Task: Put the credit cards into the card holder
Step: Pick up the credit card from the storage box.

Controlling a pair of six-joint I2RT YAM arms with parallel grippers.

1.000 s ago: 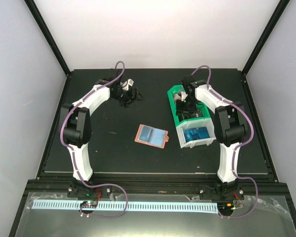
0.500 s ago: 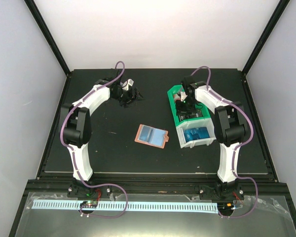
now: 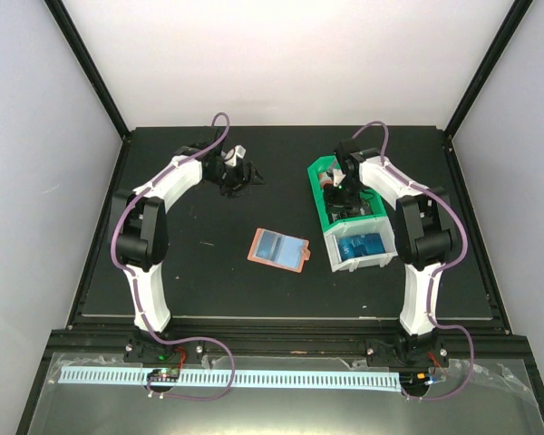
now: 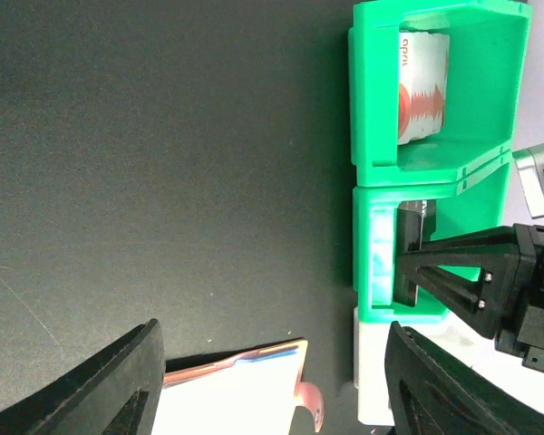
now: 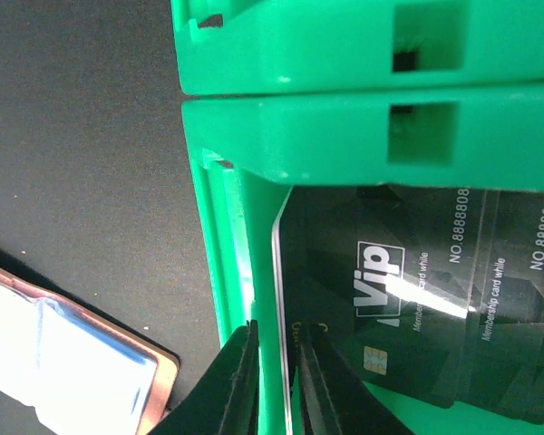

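1. Step in hand: picking a card out of the green-and-white tray (image 3: 318, 201). The right gripper (image 5: 276, 331) reaches into its middle compartment, where several dark cards (image 5: 381, 299) stand.
2. Its jaws stand nearly together astride the edge of the outermost dark card. A sliver of gap shows beside the edge, so I cannot tell whether the card is pinched.
3. The left gripper (image 4: 270, 349) hovers over the far part of the counter (image 3: 190, 272), its jaws wide apart with nothing between them.
4. The card holder (image 3: 278, 247) lies open on the counter just left of the tray, with no card in it.
5. More cards wait in the tray: a red-and-white one (image 4: 422, 86) in the far compartment and blue ones (image 3: 358, 246) in the near white one.
6. Next move, as I judge it: grip 1 card only, lift it clear of the green wall, then carry it to the holder's slot.
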